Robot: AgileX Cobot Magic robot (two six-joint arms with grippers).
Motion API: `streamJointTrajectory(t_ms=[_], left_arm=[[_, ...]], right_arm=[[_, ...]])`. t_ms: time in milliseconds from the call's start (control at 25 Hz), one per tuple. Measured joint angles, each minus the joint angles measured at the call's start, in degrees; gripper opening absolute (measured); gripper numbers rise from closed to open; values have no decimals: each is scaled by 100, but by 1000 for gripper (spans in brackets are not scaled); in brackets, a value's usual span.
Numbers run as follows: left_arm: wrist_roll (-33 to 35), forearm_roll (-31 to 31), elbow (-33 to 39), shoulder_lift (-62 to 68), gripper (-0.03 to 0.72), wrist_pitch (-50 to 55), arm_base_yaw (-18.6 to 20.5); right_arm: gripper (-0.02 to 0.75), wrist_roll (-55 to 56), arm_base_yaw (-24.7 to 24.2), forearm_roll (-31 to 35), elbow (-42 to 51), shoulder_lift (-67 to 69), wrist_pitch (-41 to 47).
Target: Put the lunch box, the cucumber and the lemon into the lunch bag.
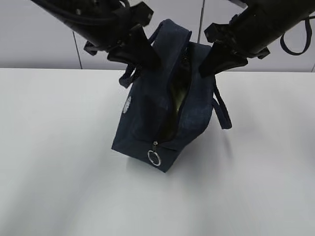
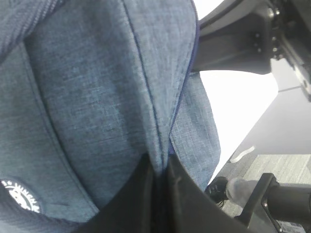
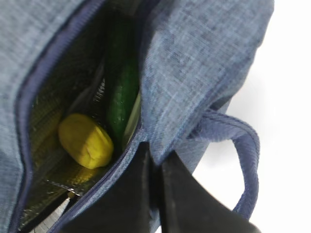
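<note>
navy lunch bag point(image 1: 147, 113), yellow lemon point(image 3: 85, 141), green cucumber point(image 3: 121, 99)

Both arms reach down from the upper corners and slant inward toward the middle. Left pincer point(image 1: 147, 58) is closed, black fingers point(image 2: 141, 194) pressed together, pinching a fold of the lunch bag point(image 1: 162, 113) fabric. Right pincer point(image 1: 209, 66) is likewise closed, fingers point(image 3: 141, 194) clamped on the bag's opposite edge.

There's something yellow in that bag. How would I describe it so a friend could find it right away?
Start at the dark blue lunch bag held up over the white table, and look through its open top zipper. On the silvery lining beside the long green cucumber lies the lemon: small, oval, and the only bright yellow thing there.
</note>
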Motion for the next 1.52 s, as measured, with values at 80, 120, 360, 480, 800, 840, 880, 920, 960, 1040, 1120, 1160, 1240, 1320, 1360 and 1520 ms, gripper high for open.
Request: streamJointTrajectory(t_ms=[80,120,360,480,800,840,880,920,960,1040,1120,1160,1240,1320,1360,1520], left_arm=[[-12,-91,258,0,1,-262,-89],[-23,-124,397,0,1,-383,-112],[-34,-516,998,0,1,-1197,-333],[-34,-740,1246,-10,1,-1586,-520],[-34,-994,1620,-39,1,-2167,-733],[-34,-994,1620,-39,1,-2178,-733],[-34,-979,1620,-39,1,-2178,-733],[-45,-930,1620,-39,1,-2190,-733],[-45,-903,1620,-44,1,-2190,-733],[-45,-848,1620,-53,1,-2190,-733],[-45,-832,1620,-67,11,-2215,-733],[-45,-822,1620,-67,19,-2229,-733],[-45,-791,1620,-67,57,-2252,-733],[-45,-734,1620,-80,113,-2265,-733],[-45,-702,1620,-80,151,-2265,-733],[-45,-665,1620,-93,288,-2244,-733]], right_arm=[[5,26,-14,-108,0,0,49],[5,26,-14,-158,0,0,71],[5,37,-35,-471,0,0,190],[5,37,-38,-564,0,0,231],[5,-121,-48,-548,0,100,383],[5,-152,-48,-494,0,124,386],[5,-177,-48,-468,0,146,386],[6,-186,-48,-438,0,156,386],[10,-187,-48,-430,0,156,386],[31,-194,-48,-415,0,156,386],[80,-194,-48,-370,-11,156,386],[120,-199,-48,-339,-19,156,375],[211,-208,-48,-299,-24,156,375],[300,-208,-48,-275,-34,156,375],[323,-212,-48,-276,-32,156,375],[359,-222,-48,-264,-32,156,375]])
